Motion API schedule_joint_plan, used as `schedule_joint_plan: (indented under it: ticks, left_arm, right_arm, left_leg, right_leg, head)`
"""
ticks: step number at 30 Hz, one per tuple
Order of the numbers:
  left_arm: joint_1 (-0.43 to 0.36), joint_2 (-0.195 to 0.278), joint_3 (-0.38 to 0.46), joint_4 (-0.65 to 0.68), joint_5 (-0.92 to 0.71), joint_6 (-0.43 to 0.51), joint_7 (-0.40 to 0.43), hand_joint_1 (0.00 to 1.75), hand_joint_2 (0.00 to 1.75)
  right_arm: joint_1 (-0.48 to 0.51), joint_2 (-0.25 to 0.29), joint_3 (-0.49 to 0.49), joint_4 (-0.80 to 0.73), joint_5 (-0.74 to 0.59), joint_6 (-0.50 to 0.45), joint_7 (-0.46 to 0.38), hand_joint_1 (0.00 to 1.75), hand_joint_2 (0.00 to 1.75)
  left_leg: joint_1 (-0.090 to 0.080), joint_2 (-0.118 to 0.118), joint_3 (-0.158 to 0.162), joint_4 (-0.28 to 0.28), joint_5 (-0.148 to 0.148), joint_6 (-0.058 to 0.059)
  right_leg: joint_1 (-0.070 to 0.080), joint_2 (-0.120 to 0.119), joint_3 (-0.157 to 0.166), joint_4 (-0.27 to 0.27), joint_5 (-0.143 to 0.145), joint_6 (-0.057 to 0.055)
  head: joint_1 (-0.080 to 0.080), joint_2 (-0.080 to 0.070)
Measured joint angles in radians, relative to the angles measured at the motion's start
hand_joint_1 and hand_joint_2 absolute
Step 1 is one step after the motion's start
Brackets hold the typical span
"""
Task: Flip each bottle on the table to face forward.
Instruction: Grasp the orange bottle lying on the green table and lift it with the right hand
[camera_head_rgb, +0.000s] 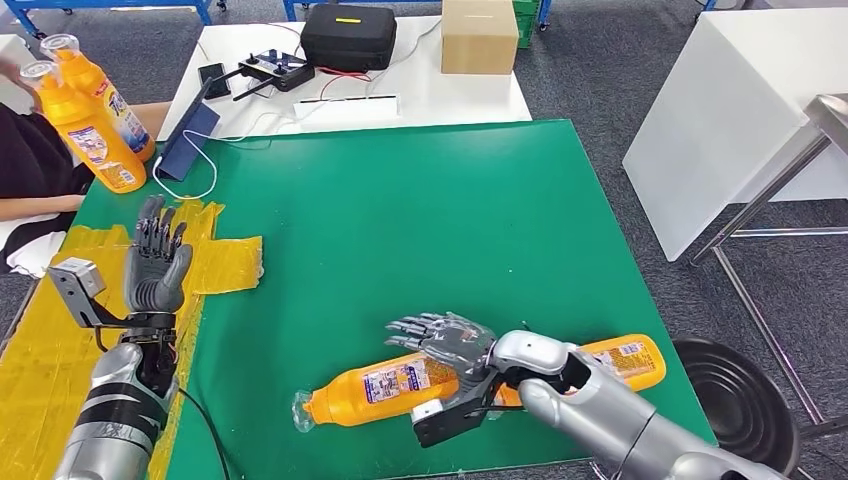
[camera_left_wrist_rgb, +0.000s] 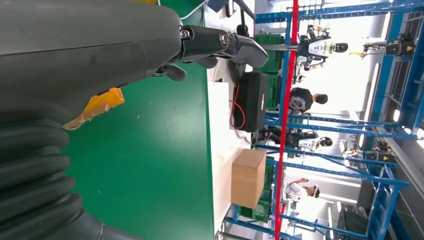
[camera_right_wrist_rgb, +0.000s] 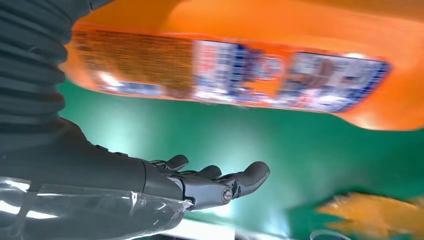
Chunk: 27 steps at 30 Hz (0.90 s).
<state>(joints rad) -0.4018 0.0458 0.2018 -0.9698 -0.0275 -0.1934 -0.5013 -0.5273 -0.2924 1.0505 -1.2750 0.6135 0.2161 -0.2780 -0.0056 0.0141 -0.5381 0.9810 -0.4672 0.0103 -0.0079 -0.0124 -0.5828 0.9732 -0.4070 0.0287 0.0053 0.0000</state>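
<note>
- The green mat-covered table (camera_head_rgb: 420, 200) serves as the landmark. Two orange plastic detergent bottles with clear caps lie on their sides near its front edge; the nearer bottle (camera_head_rgb: 380, 385) points its cap toward the mat's left, label upward.
- The second lying bottle (camera_head_rgb: 630, 360) rests just behind the right forearm, toward the mat's front right corner, partly hidden by the arm.
- The right hand (camera_head_rgb: 440, 338) hovers over the nearer bottle with fingers spread and extended, holding nothing; in the right wrist view the open fingers (camera_right_wrist_rgb: 220, 187) sit apart from the blurred label. This looks like an approach to roll the bottle, though I cannot tell whether it touches.
- The left hand (camera_head_rgb: 155, 260) stands upright, fingers straight and apart, empty, over the crinkled yellow tape patch (camera_head_rgb: 215, 255) at the mat's left side, probably parked out of the way.
- Two more orange bottles (camera_head_rgb: 90, 120), standing upright at the mat's back left corner, appear full of orange liquid, like the lying ones.
</note>
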Motion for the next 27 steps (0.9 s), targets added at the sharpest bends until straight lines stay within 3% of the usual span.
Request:
schedule_joint_plan:
  ticks: [12, 27]
  left_arm:
    - [-0.004, -0.004, -0.004, 0.004, 0.011, -0.004, 0.000, 0.00, 1.75]
    - [-0.040, -0.020, -0.030, 0.043, 0.019, -0.002, 0.003, 0.00, 1.75]
  right_arm:
    - [-0.072, -0.011, 0.062, 0.041, -0.115, 0.055, 0.028, 0.00, 1.75]
    - [-0.091, 0.089, 0.146, 0.199, -0.163, 0.066, 0.012, 0.00, 1.75]
  left_leg:
    - [0.000, 0.000, 0.000, 0.000, 0.000, 0.000]
    - [0.000, 0.000, 0.001, 0.000, 0.000, 0.000]
  right_leg:
    - [0.000, 0.000, 0.000, 0.000, 0.000, 0.000]
    - [0.000, 0.001, 0.000, 0.000, 0.000, 0.000]
  head:
    - [0.000, 0.000]
    - [0.000, 0.000]
